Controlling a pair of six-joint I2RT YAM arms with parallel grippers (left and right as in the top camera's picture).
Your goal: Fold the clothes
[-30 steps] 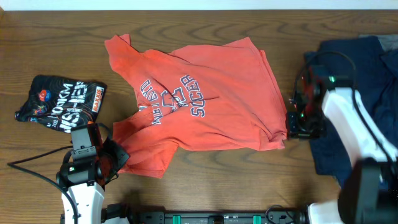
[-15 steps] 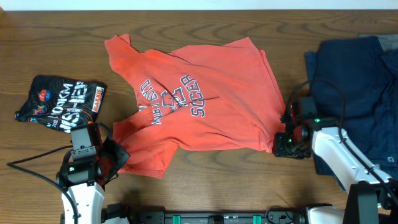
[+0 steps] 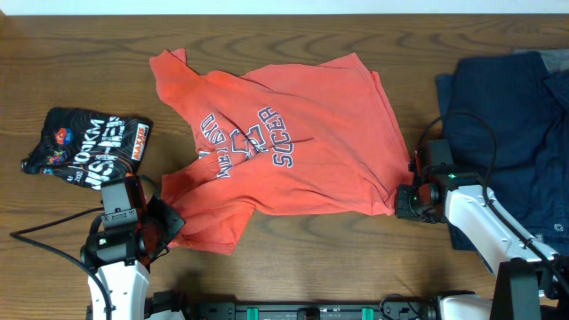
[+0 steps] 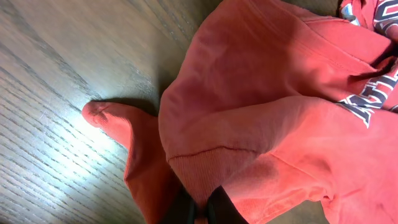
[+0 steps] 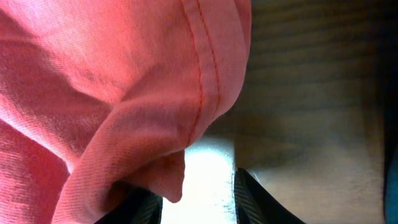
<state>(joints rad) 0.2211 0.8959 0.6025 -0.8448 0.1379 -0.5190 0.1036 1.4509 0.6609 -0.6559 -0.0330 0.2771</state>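
The coral-red T-shirt (image 3: pixel 293 151) lies spread and rumpled on the wooden table, its lettering facing up. My left gripper (image 3: pixel 164 222) is shut on a fold of its near-left edge; in the left wrist view the red cloth (image 4: pixel 261 112) is pinched between the dark jaws of my left gripper (image 4: pixel 200 208). My right gripper (image 3: pixel 404 203) is open at the shirt's near-right corner. In the right wrist view the hemmed corner (image 5: pixel 112 93) hangs over the left jaw and into the gap of my right gripper (image 5: pixel 196 205), and the jaws stand apart.
A black graphic-print shirt (image 3: pixel 84 147) lies folded at the left. Dark navy garments (image 3: pixel 507 133) lie in a pile at the right, next to my right arm. The table's front edge is just behind both arms.
My right gripper has moved down and left from the edge of the navy pile to the red shirt's near-right corner. The left arm and the shirt have not moved.
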